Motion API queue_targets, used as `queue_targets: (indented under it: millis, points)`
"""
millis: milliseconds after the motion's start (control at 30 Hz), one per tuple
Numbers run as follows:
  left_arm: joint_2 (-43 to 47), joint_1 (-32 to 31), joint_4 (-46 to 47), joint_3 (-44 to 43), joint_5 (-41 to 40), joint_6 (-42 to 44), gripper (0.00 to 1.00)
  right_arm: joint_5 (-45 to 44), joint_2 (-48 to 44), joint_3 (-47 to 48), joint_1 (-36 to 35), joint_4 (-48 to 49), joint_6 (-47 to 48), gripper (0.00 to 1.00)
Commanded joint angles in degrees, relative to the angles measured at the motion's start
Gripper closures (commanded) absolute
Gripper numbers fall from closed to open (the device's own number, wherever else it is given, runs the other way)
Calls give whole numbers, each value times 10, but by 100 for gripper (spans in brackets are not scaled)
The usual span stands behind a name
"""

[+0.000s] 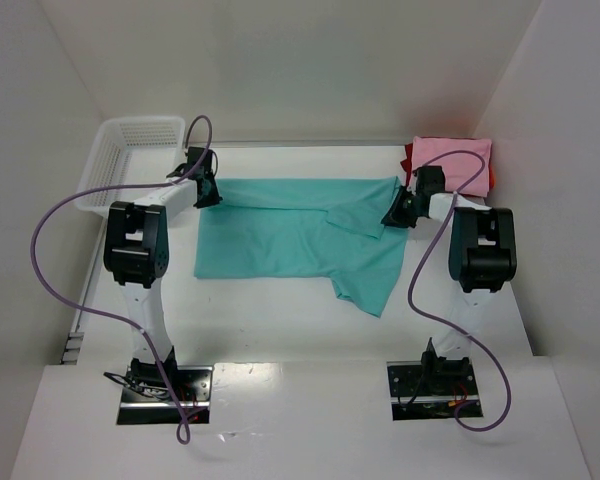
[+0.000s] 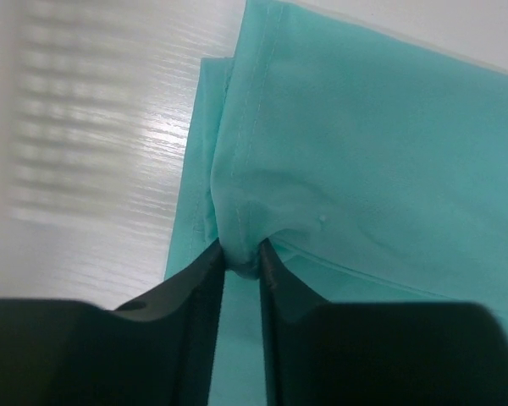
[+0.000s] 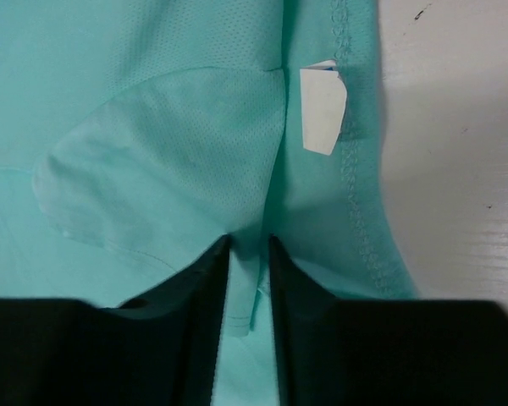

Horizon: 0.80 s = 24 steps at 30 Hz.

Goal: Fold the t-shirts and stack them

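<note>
Teal-green t-shirt spread flat on the table, starting just right of the white mesh basket and running lengthwise straight away from it, crosswise to both arms. Left gripper at the far corner nearest the basket, fingers clamped on a bunched pinch of hem. Right gripper at the opposite far corner, well away from the basket, fingers drawn close on a fold of cloth by the white label. Body of the shirt lying nearward from both pincers, toward the arm bases, one sleeve trailing closest to them. Both arms stretched forward with elbows raised, wrists tipped down and turned inward onto the far edge. Pink t-shirt folded on top of a red t-shirt, across the table from the basket, just beyond the right gripper. Likely next: both grippers opening to let go of the cloth.
</note>
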<state>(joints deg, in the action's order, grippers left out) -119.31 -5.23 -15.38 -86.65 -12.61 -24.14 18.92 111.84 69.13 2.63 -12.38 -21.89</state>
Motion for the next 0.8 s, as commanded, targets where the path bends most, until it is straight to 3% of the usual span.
queue_targets:
  millis: [0, 33, 167, 767]
  points:
    - [-9, 2, 9, -20, -16, 1, 73, 0, 7, 24, -4, 21, 3, 84]
    - [-9, 2, 9, -20, -21, 1, 77, -5, 12, 24, -4, 21, 3, 91]
    - [-14, 2, 3, -20, -26, 1, 84, -19, 12, 28, -4, 21, 3, 100]
    - [-4, 2, -21, -10, -62, 25, 84, -57, -29, 29, 41, 9, 13, 100]
